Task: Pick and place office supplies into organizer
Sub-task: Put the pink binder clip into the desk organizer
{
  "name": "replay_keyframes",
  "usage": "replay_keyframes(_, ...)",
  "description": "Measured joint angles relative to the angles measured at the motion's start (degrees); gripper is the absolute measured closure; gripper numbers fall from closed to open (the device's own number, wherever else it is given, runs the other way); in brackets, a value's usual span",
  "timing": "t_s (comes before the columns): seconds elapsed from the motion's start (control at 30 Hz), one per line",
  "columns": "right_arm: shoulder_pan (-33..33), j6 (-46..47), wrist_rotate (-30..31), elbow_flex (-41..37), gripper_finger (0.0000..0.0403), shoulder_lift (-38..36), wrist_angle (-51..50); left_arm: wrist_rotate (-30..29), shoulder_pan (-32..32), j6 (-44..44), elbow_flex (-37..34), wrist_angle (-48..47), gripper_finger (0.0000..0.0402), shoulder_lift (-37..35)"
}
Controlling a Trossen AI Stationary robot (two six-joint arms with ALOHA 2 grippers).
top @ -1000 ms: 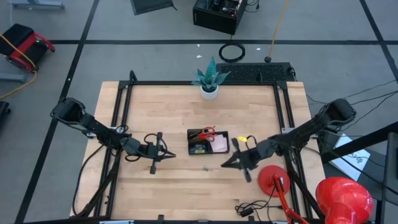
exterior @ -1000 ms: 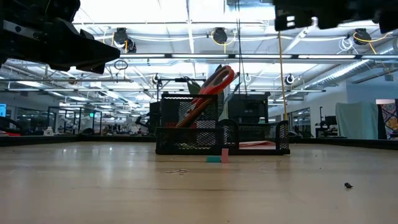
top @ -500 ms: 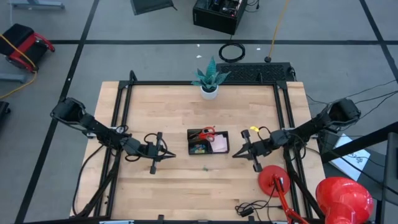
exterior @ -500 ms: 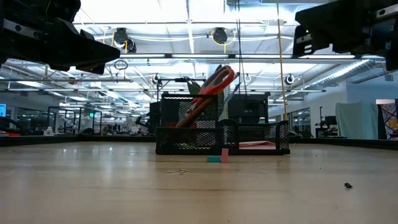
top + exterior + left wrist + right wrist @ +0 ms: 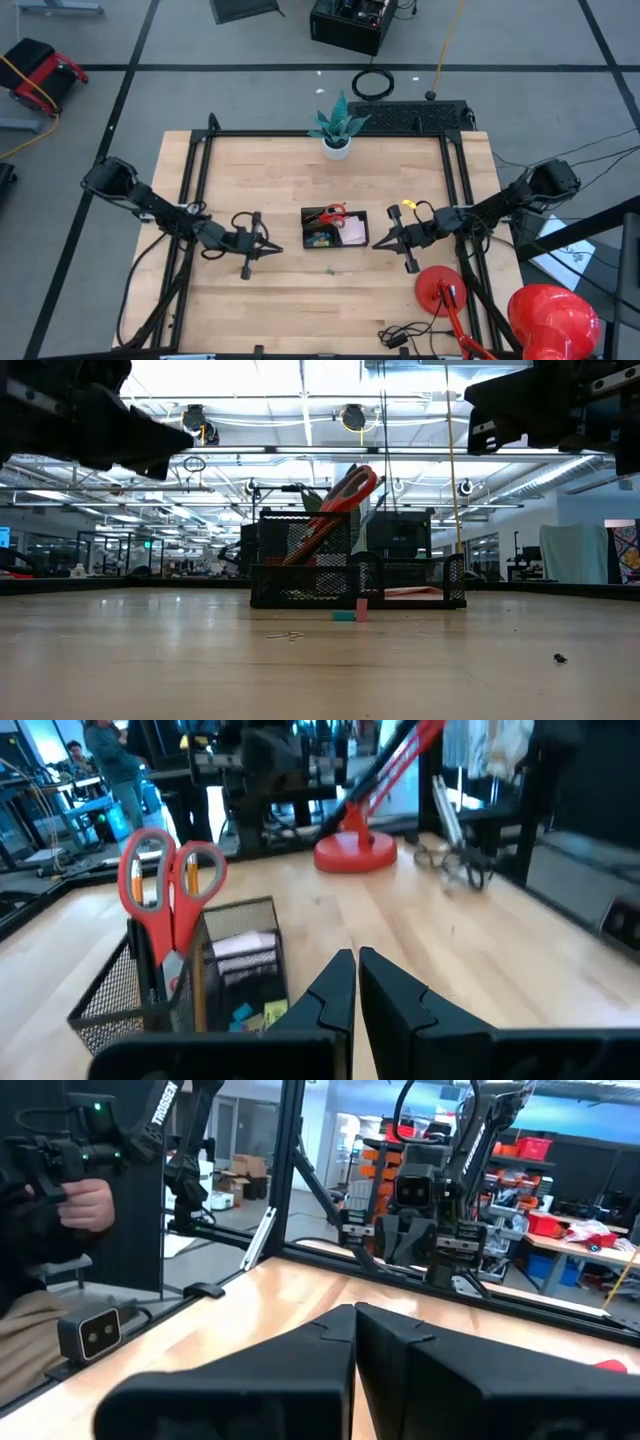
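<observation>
Both my pincers hang above the table (image 5: 270,190), one on each side of the organizer (image 5: 334,228), and neither carries anything. My left pincer (image 5: 272,249) is to its left, tips all but touching; my right pincer (image 5: 378,243) is just off its right edge, fully closed. The organizer sits mid-table with the red-handled scissors (image 5: 165,900) standing upright in its taller compartment beside an orange pencil (image 5: 197,990); a pink sticky-note pad (image 5: 351,230) lies in the low compartment. What remains outside, as far as I can tell: small blocks (image 5: 350,612) touching its near wall, and a pale clip (image 5: 287,635) nearer still. The task looks nearly finished. Judgement for the next pick: open my left pincer before descending, come straight down over the small item, close gently, since such light pieces skid easily, and keep clear of the red lamp base (image 5: 441,290).
</observation>
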Motion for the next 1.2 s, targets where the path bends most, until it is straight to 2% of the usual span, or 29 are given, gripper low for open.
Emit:
replay_keyframes(0.13, 0.0, 0.8, 0.1, 0.0, 0.0403, 0.0, 0.1, 0.0, 0.0, -1.4, 0.5, 3.8, 0.0376, 0.0)
replay_keyframes(0.2, 0.0, 1.0, 0.1, 0.0, 0.0403, 0.0, 0.1, 0.0, -0.2, -2.2, 2.4, 1.7, 0.0376, 0.0)
replay_keyframes(0.27, 0.0, 0.9, 0.9, 0.0, 0.0403, 0.0, 0.1, 0.1, -0.9, -1.3, 6.6, -8.0, 0.0376, 0.0)
replay_keyframes(0.4, 0.0, 0.3, 3.2, 0.0, 0.0402, 0.0, 0.0, -3.7, -2.3, -5.6, 20.6, -38.1, 0.0376, 1.5)
replay_keyframes(0.5, -0.2, 0.3, 3.3, 0.0, 0.0402, 0.0, 0.0, -6.1, -3.1, -7.1, 28.7, -45.9, 0.0376, 5.0)
replay_keyframes(0.7, -0.2, 1.9, 3.3, 0.0, 0.0401, 0.0, 0.0, -2.7, -4.2, -2.0, 34.7, -41.3, 0.0376, 13.6)
replay_keyframes(0.8, -0.2, 1.9, 3.3, 0.0, 0.0400, 0.0, -0.1, -2.4, -2.9, -2.1, 36.1, -37.8, 0.0376, 17.9)
replay_keyframes(0.93, -0.2, 2.5, 3.2, 0.0, 0.0402, 0.0, -0.5, 0.0, 0.2, -2.2, 38.2, -38.2, 0.0373, 22.4)
replay_keyframes(1.2, -0.2, 1.8, 3.3, 0.0, 0.0400, 0.0, -0.9, 9.8, 5.0, -4.3, 40.9, -33.0, 0.0316, 28.0)
